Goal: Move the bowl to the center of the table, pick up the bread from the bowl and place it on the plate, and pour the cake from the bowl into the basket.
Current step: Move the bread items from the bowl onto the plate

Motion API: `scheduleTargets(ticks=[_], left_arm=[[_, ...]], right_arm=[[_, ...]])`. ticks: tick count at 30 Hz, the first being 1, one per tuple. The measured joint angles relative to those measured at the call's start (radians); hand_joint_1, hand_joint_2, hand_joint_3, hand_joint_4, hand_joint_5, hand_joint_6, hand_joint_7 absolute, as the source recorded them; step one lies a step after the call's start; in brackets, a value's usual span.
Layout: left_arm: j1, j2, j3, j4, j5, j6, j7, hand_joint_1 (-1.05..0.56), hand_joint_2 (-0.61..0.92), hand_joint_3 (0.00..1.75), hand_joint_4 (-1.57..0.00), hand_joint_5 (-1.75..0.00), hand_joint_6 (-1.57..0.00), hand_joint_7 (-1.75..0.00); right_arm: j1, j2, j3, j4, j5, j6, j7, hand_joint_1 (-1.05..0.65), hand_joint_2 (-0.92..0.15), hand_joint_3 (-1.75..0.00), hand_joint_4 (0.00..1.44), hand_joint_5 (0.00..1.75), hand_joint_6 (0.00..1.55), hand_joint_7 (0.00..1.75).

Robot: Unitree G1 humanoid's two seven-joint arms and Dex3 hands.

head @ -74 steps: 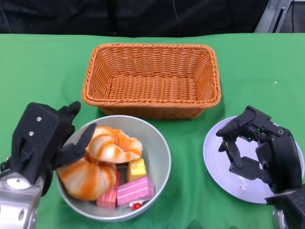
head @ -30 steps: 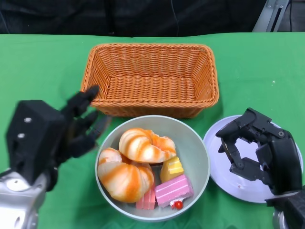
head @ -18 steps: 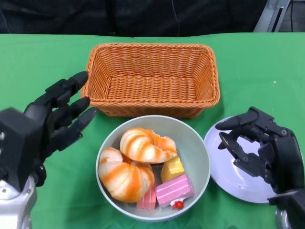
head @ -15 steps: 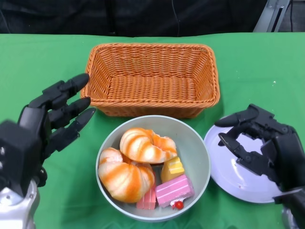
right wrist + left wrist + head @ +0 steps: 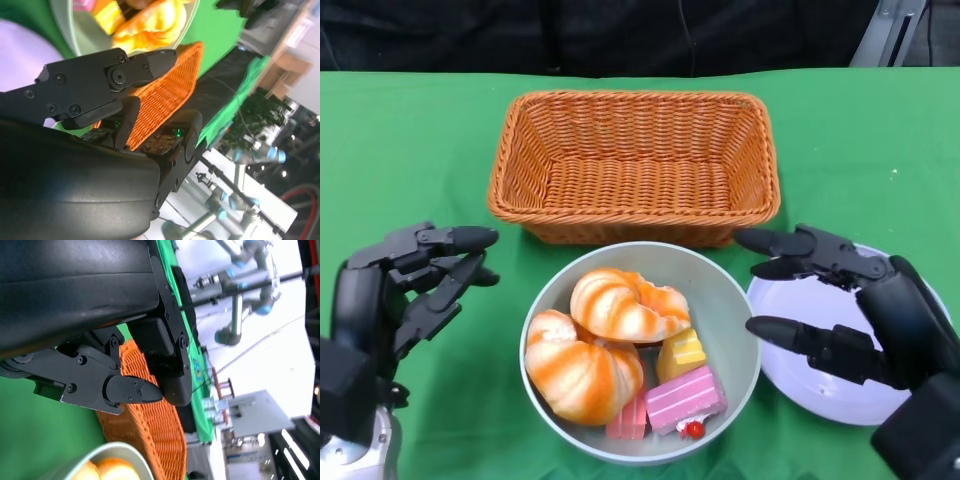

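The grey bowl stands at the table's middle front, just before the wicker basket. It holds two orange-striped breads, a yellow cake and a pink cake. The white plate lies right of the bowl. My right hand hovers over the plate with fingers spread toward the bowl, holding nothing. My left hand is left of the bowl, apart from it, fingers loosely apart and empty. The right wrist view shows the bowl, bread and basket.
Green cloth covers the table. The basket is empty and sits close behind the bowl. The left wrist view shows the basket's side and the bowl's rim.
The bowl slid right toward the centre, then my left hand let go, lifted, and drew back lower left. My right hand opened its fingers and reached toward the bowl.
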Motion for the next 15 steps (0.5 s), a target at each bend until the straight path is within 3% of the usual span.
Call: scheduleTargets(ticks=[10,15], left_arm=[[-0.046,-0.016,0.027,0.104,-0.022,-0.081,-0.018,-0.15,0.92,0.33,-0.85,-1.23,-0.95,-0.89],[-0.048,-0.023,0.027,0.121,-0.025,-0.094,-0.028,-0.15,0.92,0.32,-0.84,-1.24,-0.94,-0.89]], right_arm=[[0.013,0.001,0.076,-0.109,-0.229,0.092,-0.035,-0.75,-0.92,-0.04,0.52,0.37,0.52,0.02],[0.004,0.019,0.152,-0.177,-0.349,0.174,-0.025,-0.79,-0.92,-0.04,0.54,0.37,0.52,0.01]])
